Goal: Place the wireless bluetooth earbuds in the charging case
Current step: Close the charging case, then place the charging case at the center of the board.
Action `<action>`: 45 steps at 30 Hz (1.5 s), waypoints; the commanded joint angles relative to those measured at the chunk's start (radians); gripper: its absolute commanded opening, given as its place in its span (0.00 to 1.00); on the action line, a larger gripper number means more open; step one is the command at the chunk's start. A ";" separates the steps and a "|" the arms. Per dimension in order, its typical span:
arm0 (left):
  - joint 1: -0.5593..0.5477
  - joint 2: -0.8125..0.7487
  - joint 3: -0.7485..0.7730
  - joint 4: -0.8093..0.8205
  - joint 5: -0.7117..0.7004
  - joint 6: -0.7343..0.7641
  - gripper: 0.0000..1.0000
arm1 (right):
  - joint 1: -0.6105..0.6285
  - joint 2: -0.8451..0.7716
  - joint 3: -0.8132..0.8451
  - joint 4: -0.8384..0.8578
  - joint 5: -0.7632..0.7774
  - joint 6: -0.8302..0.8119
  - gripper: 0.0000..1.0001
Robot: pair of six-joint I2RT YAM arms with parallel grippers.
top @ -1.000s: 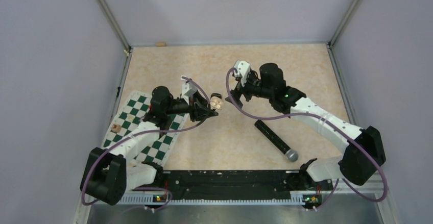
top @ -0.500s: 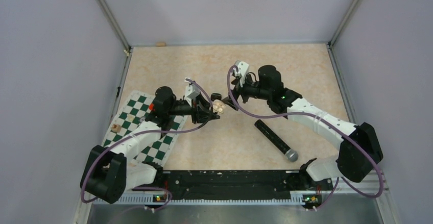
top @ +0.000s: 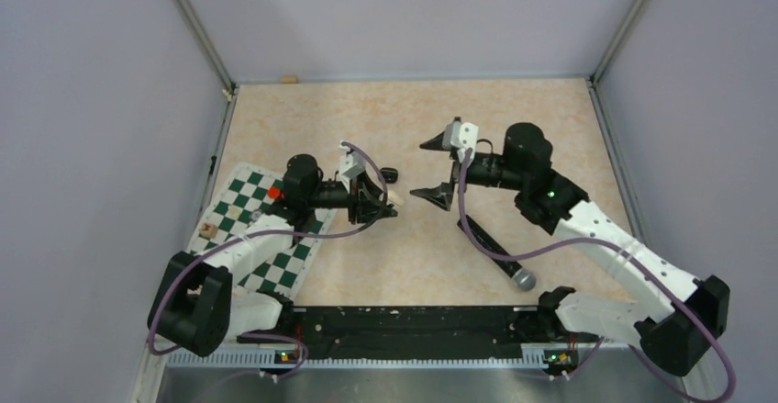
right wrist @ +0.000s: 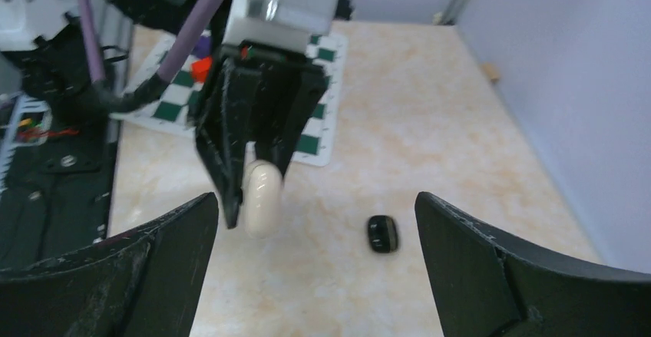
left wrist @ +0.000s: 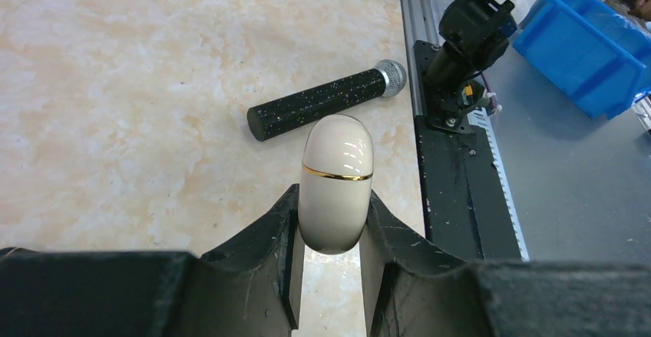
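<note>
The cream charging case (left wrist: 336,183), oval with a gold seam and its lid closed, sits pinched between the black fingers (left wrist: 269,237) of my left gripper (left wrist: 332,206), which is shut on it. The top view shows the case (top: 394,199) held well above mid-table at my left gripper (top: 388,205). One small black object (right wrist: 382,234) lies loose on the table a little behind the case (right wrist: 261,197), and shows small from above (top: 390,174). My right gripper (top: 420,169) hangs wide open to the case's right, facing it, with nothing between its fingers (right wrist: 315,199).
A black microphone (top: 495,252) lies on the table under the right arm, also in the left wrist view (left wrist: 322,103). A green chessboard mat (top: 248,229) lies at left with a red block (top: 274,193) and a small wooden block (top: 208,231).
The case, open a second ago with whitish buds showing, now has its lid closed. My right gripper drew back to the right, away from it. The left gripper barely shifted.
</note>
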 commanded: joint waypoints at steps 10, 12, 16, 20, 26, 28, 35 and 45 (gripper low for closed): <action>-0.064 0.169 0.134 -0.087 -0.172 0.041 0.00 | -0.017 0.045 -0.174 0.640 1.248 -0.083 0.99; -0.074 0.222 0.160 -0.099 -0.190 0.019 0.00 | -0.018 0.032 -0.195 0.688 1.270 -0.074 0.99; -0.085 0.297 0.187 -0.098 -0.215 -0.026 0.00 | -0.018 0.006 -0.259 0.881 1.358 -0.112 0.99; -0.110 0.388 0.241 -0.115 -0.223 -0.062 0.00 | -0.036 -0.021 -0.280 0.943 1.379 -0.130 0.99; -0.136 0.475 0.278 -0.127 -0.247 -0.094 0.00 | -0.042 -0.031 -0.282 0.919 1.353 -0.116 0.99; -0.140 0.502 0.297 -0.148 -0.242 -0.109 0.00 | -0.043 -0.027 -0.280 0.913 1.352 -0.113 0.99; -0.144 0.588 0.363 -0.161 -0.216 -0.173 0.00 | -0.046 -0.038 -0.286 0.909 1.331 -0.110 0.99; -0.145 0.718 0.400 -0.123 -0.201 -0.269 0.04 | -0.058 -0.045 -0.304 0.917 1.307 -0.104 0.99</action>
